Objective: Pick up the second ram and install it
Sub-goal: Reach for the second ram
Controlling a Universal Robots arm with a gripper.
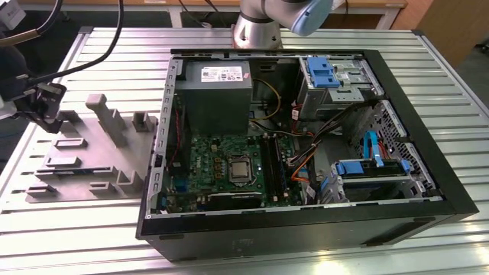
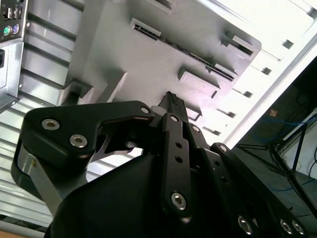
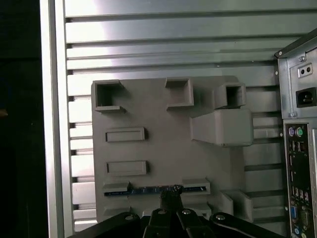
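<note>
Over the grey fixture plate [image 1: 91, 157], at the exterior view's left of the PC case [image 1: 306, 229], jaws hang pinched shut w/ nothing between. Second ram [image 3: 146, 189] sits edge-up in its plate slot, in line w/ the tips, prob. so it can be gripped by its long edge; not yet lifted.

The power supply label [image 1: 223, 73] cannot be read.

1. A grey plastic fixture plate with raised blocks [image 3: 163, 148] lies on the ribbed silver metal surface [image 3: 163, 44].
2. A slim, long, dark memory stick [image 3: 146, 189] sits edge-up in a slot near the plate's 6 o'clock edge.
3. The black gripper [image 3: 171, 195] is at the stick's middle.
4. A grey computer case rear panel with ports [image 3: 297, 148] stands at the plate's 3 o'clock.
</note>
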